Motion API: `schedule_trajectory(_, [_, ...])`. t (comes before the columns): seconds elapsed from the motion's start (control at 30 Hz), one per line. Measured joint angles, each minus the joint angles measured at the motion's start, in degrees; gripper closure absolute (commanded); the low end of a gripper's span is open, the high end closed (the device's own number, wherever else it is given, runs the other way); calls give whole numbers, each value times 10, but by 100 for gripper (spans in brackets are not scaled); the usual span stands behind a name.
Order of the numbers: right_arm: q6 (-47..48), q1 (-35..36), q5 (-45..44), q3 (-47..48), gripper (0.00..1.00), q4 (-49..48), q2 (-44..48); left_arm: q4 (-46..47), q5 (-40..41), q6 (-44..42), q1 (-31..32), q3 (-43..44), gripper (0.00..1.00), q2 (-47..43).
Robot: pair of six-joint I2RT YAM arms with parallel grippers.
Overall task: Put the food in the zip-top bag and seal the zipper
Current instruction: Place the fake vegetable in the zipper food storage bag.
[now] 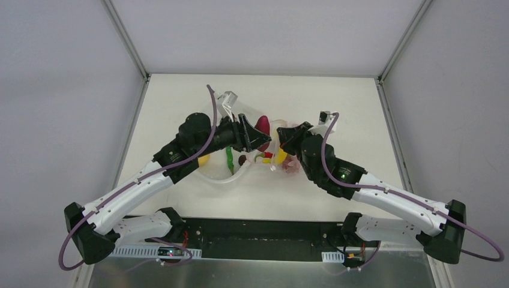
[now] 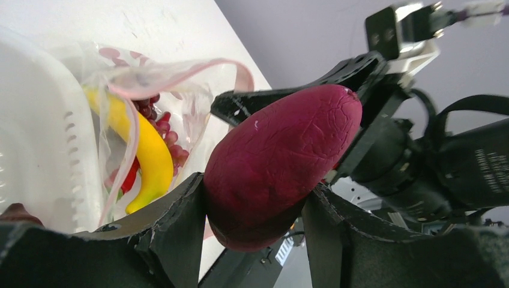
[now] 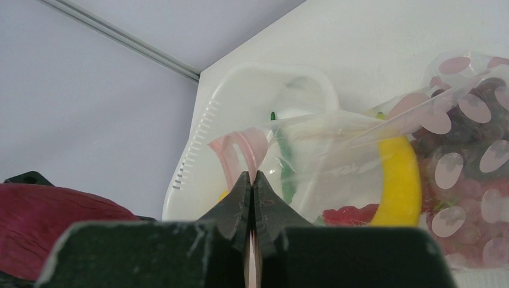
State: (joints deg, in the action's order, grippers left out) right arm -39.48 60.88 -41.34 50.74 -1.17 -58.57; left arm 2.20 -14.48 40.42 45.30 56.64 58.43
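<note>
Left gripper [image 2: 252, 207]: fingers set partly apart and clamped across the waist of a dark red oval toy [image 2: 282, 156], which is lifted clear of the table. The skin looks smooth with fine crackle lines. Judged light and rigid; the rounded flanks could let it squirm out of a flat two-point hold, so the grip across the middle is the sensible one.

Right gripper [image 3: 252, 186]: fingers pressed together, pinching the zipper [image 3: 240, 147] at the mouth of the zip-top bag [image 3: 336, 144]. The strip rises in a loop from the pinch, and the mouth gapes toward the left gripper.

Bag film: thin, clear, crinkled, printed with pinkish ovals. Judged limp and slippery, unable to hold its own mouth open. The zipper strip is the only stiffer part and the place to take hold; the film itself would bunch or slide.

Inside the bag: banana [image 3: 399, 174], grape bunch [image 3: 474, 138], red chili [image 3: 348, 215].

A green chili [image 1: 230, 161] lies in the white tub [image 3: 204, 132]. The bag sits against that tub; whether it rests on the rim cannot be told.

All of this sits near the middle of the table [image 1: 180, 96], between the two arms.
</note>
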Motion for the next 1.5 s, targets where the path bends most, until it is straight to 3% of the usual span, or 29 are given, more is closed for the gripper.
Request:
schedule_trajectory(0.57, [22, -7, 30, -25, 99, -30, 49, 3, 106, -25, 50, -12, 97, 70])
schedule_trajectory(0.7, [22, -11, 38, -28, 99, -31, 49, -14, 117, -37, 50, -10, 85, 80])
schedule_trajectory(1.0, [22, -23, 47, -29, 99, -32, 52, -64, 93, -61, 50, 43, 46, 132])
schedule_trajectory(1.17, [22, -28, 48, -29, 98, -32, 55, -95, 87, -81, 50, 63, 28, 132])
schedule_trajectory(1.5, [22, -34, 58, -37, 98, -35, 56, -122, 72, -100, 50, 76, 27, 130])
